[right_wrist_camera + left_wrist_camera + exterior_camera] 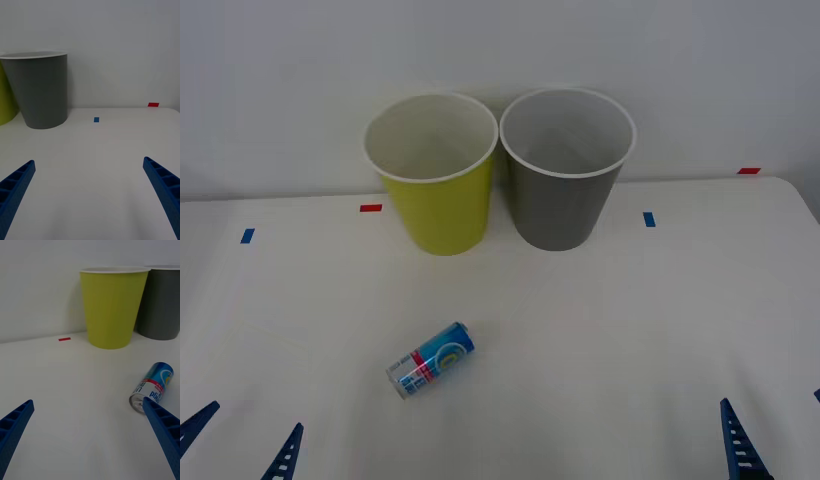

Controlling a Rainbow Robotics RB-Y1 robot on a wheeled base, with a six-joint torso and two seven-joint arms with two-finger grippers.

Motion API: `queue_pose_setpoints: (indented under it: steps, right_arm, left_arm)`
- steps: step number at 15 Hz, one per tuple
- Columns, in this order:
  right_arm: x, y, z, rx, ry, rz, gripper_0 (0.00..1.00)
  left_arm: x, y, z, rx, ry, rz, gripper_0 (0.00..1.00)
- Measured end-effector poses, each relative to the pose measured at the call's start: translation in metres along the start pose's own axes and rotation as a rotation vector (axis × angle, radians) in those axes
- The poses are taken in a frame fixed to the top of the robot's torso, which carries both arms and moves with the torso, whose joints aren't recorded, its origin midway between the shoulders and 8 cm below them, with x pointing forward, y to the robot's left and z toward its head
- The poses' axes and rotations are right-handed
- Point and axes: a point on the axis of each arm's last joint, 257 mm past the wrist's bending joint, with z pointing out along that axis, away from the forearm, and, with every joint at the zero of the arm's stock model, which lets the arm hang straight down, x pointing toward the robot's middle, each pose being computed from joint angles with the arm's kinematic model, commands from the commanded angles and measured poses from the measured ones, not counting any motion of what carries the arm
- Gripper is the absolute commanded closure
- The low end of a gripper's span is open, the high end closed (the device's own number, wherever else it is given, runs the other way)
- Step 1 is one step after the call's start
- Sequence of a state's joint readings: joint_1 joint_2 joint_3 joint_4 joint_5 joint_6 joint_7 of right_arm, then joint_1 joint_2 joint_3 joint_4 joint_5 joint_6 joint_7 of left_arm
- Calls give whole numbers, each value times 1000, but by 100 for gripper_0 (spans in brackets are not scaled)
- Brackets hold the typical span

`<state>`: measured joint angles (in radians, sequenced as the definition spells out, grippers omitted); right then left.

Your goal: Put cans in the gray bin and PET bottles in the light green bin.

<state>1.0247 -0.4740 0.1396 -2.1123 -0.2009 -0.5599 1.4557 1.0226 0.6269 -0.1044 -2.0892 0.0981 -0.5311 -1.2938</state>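
Can (431, 360) lies on its side on the table (600, 340), long axis diagonal, silver end toward the left tool (242, 440), which is nearer, fingers apart, empty; right tool (90, 195) likewise spread, well apart from it, facing the back wall right of the gray bin (565, 170).
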Motion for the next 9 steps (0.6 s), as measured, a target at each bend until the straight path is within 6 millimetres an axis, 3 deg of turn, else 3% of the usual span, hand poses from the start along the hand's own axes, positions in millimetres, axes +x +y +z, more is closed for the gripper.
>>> queue_pose_setpoints:
  steps: [4,9]
  right_arm:
    - [0,0,0,0,0,0,0]
    - [0,0,0,0,0,0,0]
  left_arm:
    - [7,-27,30,133,46,25,0]
    - [5,-50,54,249,124,100,0]
